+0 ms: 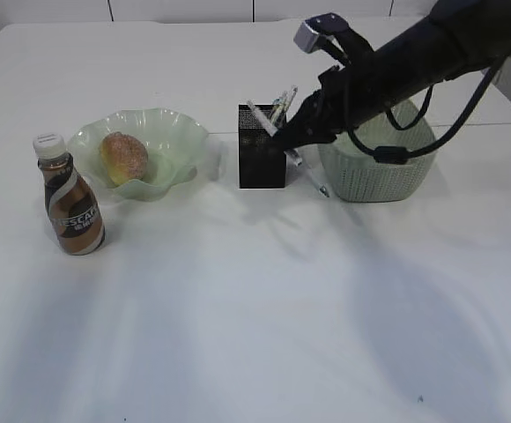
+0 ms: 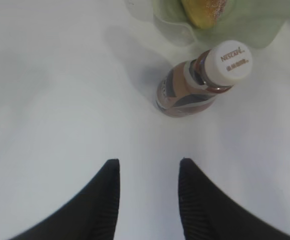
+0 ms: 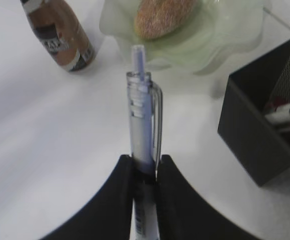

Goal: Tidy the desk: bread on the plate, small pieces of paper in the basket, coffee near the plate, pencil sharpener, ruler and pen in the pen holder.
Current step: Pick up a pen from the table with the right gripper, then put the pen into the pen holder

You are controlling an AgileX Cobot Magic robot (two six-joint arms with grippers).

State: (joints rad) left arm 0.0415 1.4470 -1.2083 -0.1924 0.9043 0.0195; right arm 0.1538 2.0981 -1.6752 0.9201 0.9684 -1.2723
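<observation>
My right gripper [image 1: 287, 138] is shut on a silver-blue pen [image 3: 144, 115], held at a slant in front of the black mesh pen holder [image 1: 262, 159]; the pen's tip [image 1: 320, 187] hangs low beside the holder. Thin items [image 1: 282, 101] poke out of the holder; I cannot tell whether one is the ruler. The bread [image 1: 123, 157] lies in the green glass plate [image 1: 181, 141]. The coffee [image 1: 72, 207] stands upright just left of the plate. My left gripper [image 2: 149, 167] hovers open and empty above the desk, short of the coffee [image 2: 195, 87]. The pencil sharpener and paper pieces are hidden.
The sage-green basket [image 1: 379, 172] stands right of the pen holder, partly behind my right arm. The white desk [image 1: 255, 308] stretches bare toward the front. A table seam runs behind the plate and holder.
</observation>
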